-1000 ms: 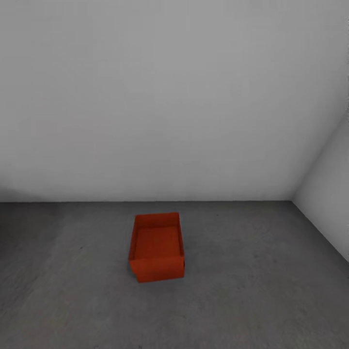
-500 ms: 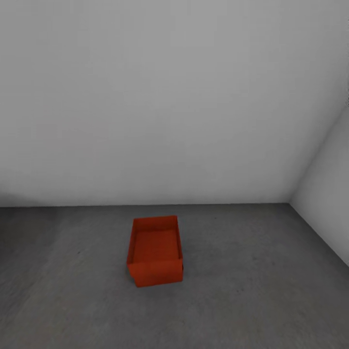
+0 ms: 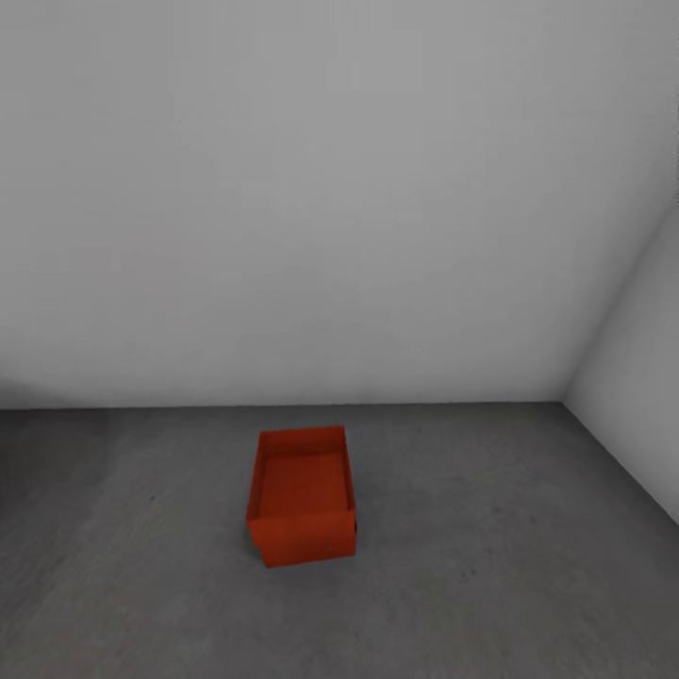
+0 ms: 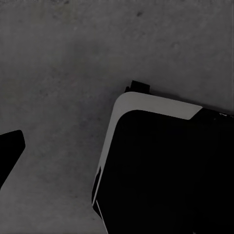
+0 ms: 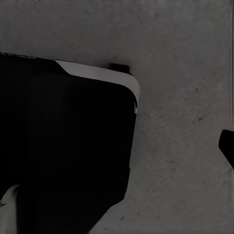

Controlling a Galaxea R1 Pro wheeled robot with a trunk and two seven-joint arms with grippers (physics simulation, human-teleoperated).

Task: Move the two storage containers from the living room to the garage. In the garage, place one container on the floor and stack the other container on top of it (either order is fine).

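From the head view, an orange-red storage container (image 3: 302, 495) sits on the dark grey floor (image 3: 490, 566) of the garage, near the light grey wall (image 3: 330, 207). The whole picture has slid down a bit since a second ago, so the camera is moving, not the bin. It looks like only one bin, so the job may be only half done. In the left wrist view, the robot's black base (image 4: 165, 165) stands over the floor. The right wrist view shows the same. I cannot tell if either gripper's jaws are apart or together.

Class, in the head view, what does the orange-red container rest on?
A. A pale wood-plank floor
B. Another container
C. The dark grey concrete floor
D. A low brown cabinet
C: the orange-red container sits open-top on the dark grey concrete floor, near the pale wall.
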